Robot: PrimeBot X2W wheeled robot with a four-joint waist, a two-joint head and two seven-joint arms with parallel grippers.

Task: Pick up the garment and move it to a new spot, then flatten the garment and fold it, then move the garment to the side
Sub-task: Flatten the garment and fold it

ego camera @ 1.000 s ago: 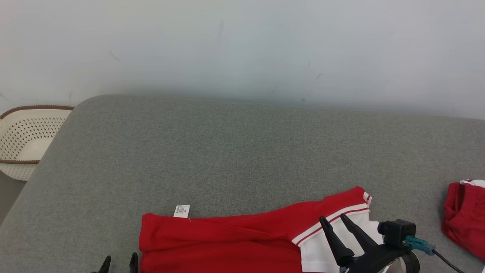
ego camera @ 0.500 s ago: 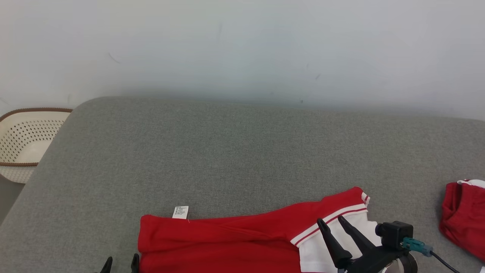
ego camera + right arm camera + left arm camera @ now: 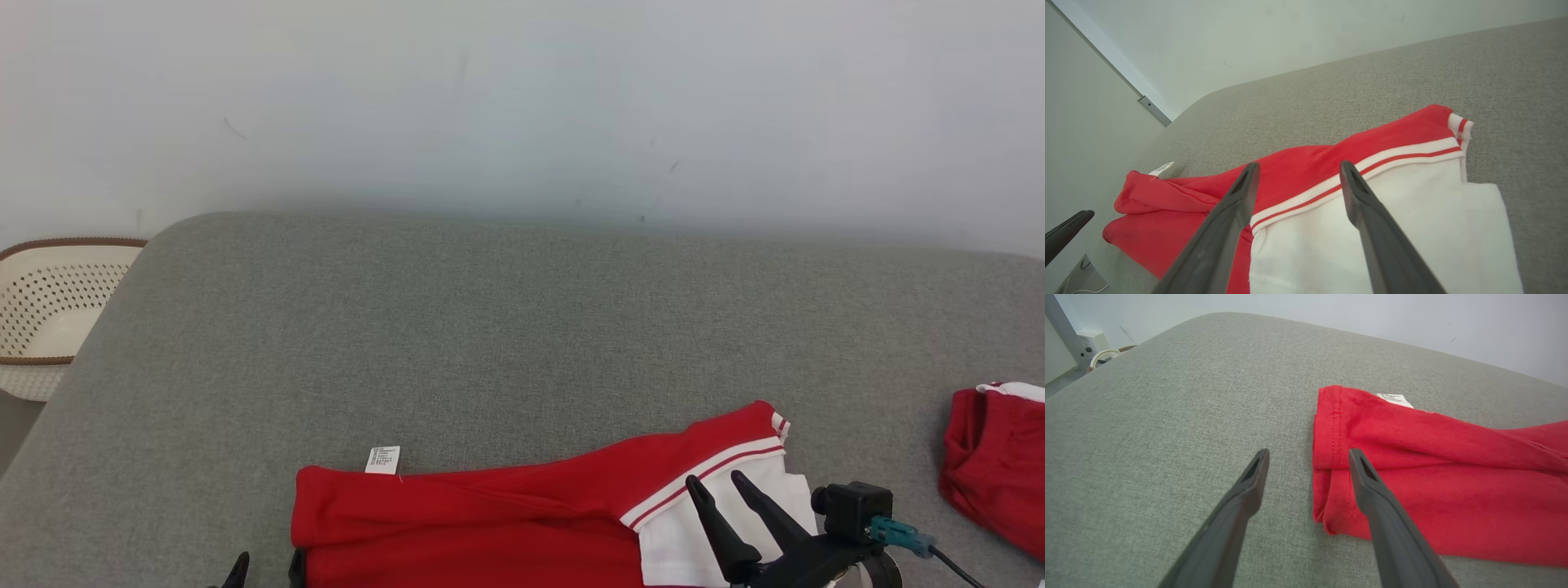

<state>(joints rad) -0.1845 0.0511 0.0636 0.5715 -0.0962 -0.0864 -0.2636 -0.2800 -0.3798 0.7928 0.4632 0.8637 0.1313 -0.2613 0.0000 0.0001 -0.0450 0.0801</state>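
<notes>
A red garment point(image 3: 506, 523) with a white striped sleeve lies folded along the near edge of the grey cushion point(image 3: 522, 327); a small white label point(image 3: 383, 459) sticks out at its far left corner. My left gripper point(image 3: 268, 569) is open at the garment's left edge, and in the left wrist view the left gripper point(image 3: 1308, 457) straddles the folded hem of the garment point(image 3: 1433, 457), holding nothing. My right gripper point(image 3: 717, 483) is open above the white sleeve; in the right wrist view the right gripper point(image 3: 1296, 171) hovers over the red-and-white band of the garment point(image 3: 1372, 220).
A second red piece of clothing point(image 3: 992, 465) lies bunched at the cushion's right edge. A cream perforated basket point(image 3: 49, 310) stands off the cushion's left end. A pale wall rises behind the cushion.
The head camera has shifted a little, so the whole picture slid left. Both grippers stay open in nearly the same places over the garment.
</notes>
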